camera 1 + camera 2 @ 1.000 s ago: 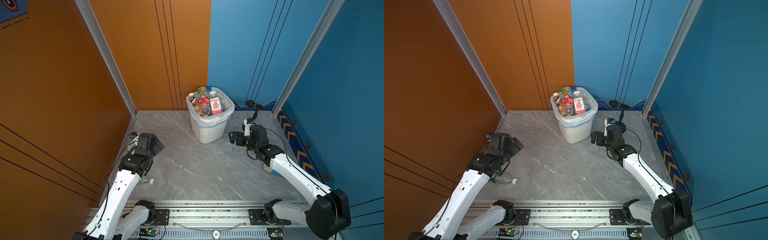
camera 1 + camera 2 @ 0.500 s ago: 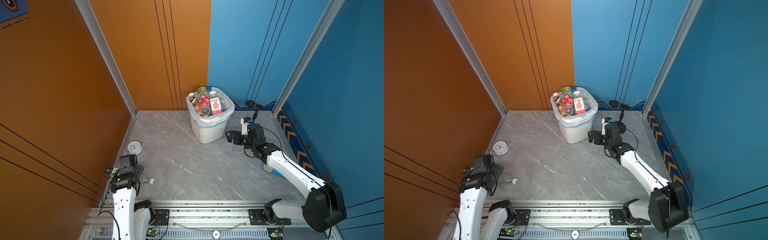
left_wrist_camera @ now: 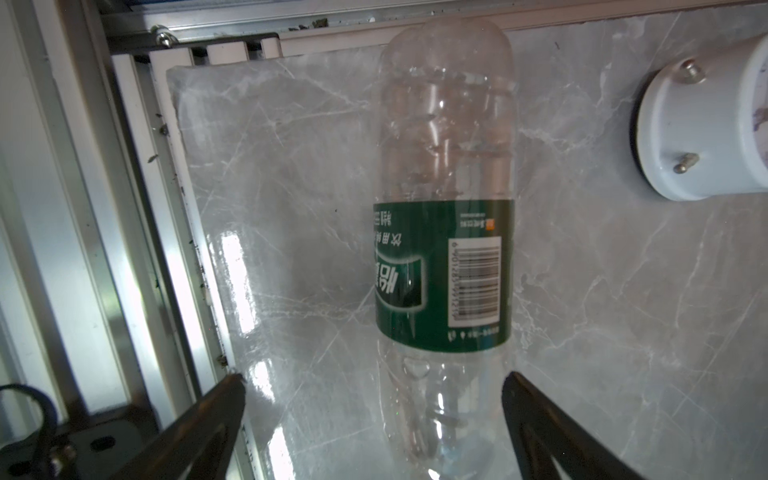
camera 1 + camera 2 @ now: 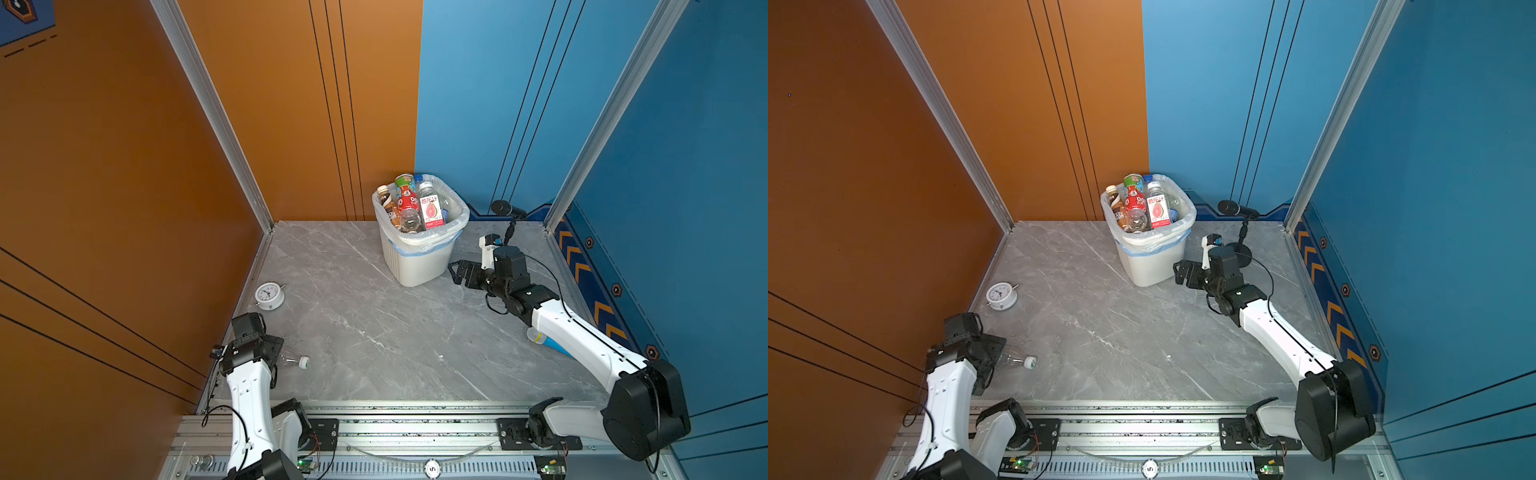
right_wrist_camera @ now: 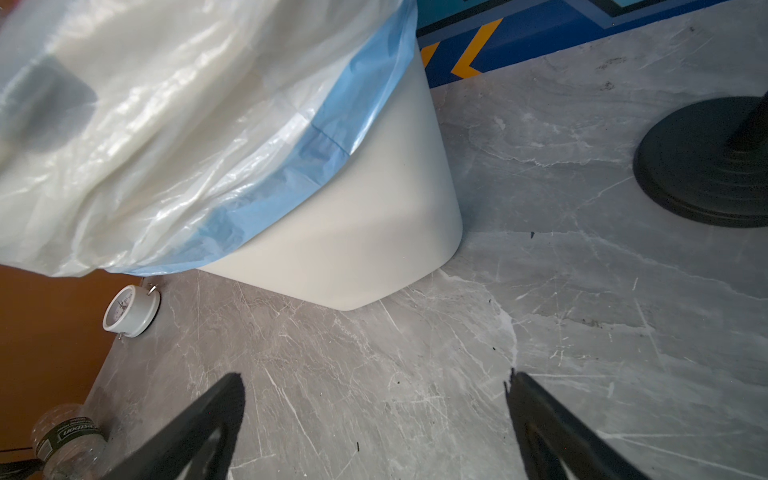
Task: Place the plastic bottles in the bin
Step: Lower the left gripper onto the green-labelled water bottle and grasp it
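Left gripper (image 3: 372, 377): at the near left corner of the tabletop (image 4: 374, 332), jaws spread wide, straddling the shoulder of a lying bottle without closing on it
Clear bottle (image 3: 444, 166): flat on the tabletop, green label, white cap poking out towards the middle in both top views
Blue bottle (image 4: 545, 340): lying near the right edge, partly hidden under the right forearm
Alarm clock (image 4: 269, 296): white, on the tabletop by the left wall, just beyond the left gripper
Right gripper (image 5: 374, 376): jaws spread and empty, held well above the tabletop beside the bin's right side
Bin (image 4: 415, 266): white, bag-lined, standing at the back near the middle
Bottles in the bin (image 4: 430, 210): a packed cluster, tops rising above the rim
Microphone (image 4: 505, 208): black, on a round-based stand behind the right gripper
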You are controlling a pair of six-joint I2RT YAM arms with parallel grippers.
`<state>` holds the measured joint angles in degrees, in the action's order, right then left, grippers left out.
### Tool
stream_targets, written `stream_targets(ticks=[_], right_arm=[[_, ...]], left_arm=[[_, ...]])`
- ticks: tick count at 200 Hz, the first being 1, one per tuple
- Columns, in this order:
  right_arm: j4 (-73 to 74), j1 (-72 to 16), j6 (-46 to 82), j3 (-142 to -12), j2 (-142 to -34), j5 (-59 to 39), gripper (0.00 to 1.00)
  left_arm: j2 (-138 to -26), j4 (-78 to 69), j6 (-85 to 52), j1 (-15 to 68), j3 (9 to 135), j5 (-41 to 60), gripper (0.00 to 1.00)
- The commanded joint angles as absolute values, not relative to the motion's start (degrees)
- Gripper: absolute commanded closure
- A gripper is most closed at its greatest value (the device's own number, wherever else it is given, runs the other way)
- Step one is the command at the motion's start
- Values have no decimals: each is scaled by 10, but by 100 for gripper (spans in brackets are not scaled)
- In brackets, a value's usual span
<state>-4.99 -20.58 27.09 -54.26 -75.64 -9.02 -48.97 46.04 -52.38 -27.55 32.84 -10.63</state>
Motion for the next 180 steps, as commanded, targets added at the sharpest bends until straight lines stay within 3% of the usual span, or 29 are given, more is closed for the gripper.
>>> stream_targets(ticks=[1,60,89,101,180], right_arm=[[-49,-203,281,-562,-760,-97,0],[-50,-204,281,-562,-762,-93,0],[-50,-203,280,-562,-764,-91,0],[-50,-203,280,-563,-764,-90,0],[-52,-201,280,-562,-761,-87,0]], left_arm=[[-518,411,-507,-286,319,-81,2],[-610,331,-497,-292,311,-35,1],[-619,296,-503,-290,290,-1,12],[-613,286,-508,-290,280,9,22],[-491,288,-533,-280,253,80,48]])
